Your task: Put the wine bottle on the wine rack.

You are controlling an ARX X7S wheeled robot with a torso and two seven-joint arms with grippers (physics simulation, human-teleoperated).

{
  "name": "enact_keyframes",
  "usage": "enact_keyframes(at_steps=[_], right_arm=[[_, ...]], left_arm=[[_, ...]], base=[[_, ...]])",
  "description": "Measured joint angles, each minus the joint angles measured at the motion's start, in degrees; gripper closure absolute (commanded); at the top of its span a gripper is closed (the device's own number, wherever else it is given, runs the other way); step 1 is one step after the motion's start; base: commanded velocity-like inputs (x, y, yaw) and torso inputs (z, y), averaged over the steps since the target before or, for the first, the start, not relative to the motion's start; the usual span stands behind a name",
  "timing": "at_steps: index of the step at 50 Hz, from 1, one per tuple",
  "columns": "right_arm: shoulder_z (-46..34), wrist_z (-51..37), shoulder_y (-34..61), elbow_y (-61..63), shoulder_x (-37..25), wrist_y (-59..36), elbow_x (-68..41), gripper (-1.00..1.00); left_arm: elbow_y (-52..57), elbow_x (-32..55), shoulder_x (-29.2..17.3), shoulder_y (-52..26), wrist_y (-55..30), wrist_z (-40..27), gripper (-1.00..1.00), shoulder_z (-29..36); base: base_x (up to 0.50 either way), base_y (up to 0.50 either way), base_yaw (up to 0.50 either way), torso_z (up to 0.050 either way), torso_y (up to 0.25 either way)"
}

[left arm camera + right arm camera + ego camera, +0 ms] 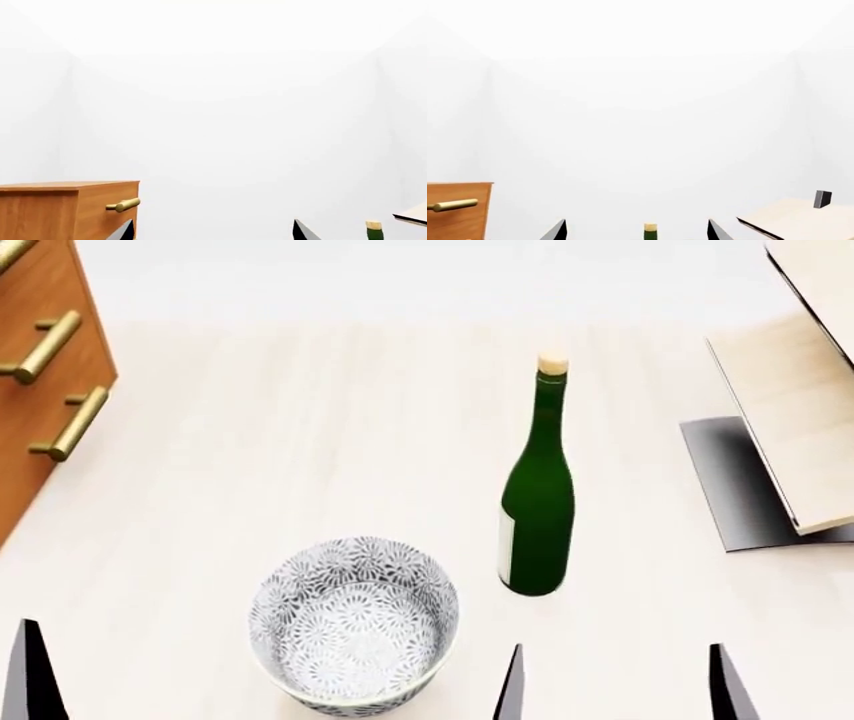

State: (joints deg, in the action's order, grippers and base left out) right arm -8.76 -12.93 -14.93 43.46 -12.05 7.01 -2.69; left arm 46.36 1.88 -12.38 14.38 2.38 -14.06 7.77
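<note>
Standing upright on the pale table (267, 420), wine bottle (538, 490) free and untouched, cork up, label facing left, just beyond a patterned bowl (354, 625). Leaning at the table's far right, wine rack (801, 410) with slanted boards bare, apparently awaiting the bottle. Hovering low at the near edge, right gripper (614, 685) with fingers spread wide, lined up with the bottle, likely for a straight reach. Held back likewise, left gripper (213, 231), fingers parted, nothing held, nearer the drawer cabinet (40, 370).
</note>
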Motion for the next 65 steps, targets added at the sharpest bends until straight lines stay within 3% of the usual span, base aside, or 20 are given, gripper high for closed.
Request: enact_keyframes(at_steps=[65], right_arm=[[-1.9, -2.4, 0.3, -1.1, -2.1, 0.6, -0.3, -1.0]], left_arm=[[0.9, 1.3, -2.2, -0.2, -1.0, -2.3, -1.0, 1.6]], base=[[0.13, 0.0, 0.0, 0.0, 0.0]])
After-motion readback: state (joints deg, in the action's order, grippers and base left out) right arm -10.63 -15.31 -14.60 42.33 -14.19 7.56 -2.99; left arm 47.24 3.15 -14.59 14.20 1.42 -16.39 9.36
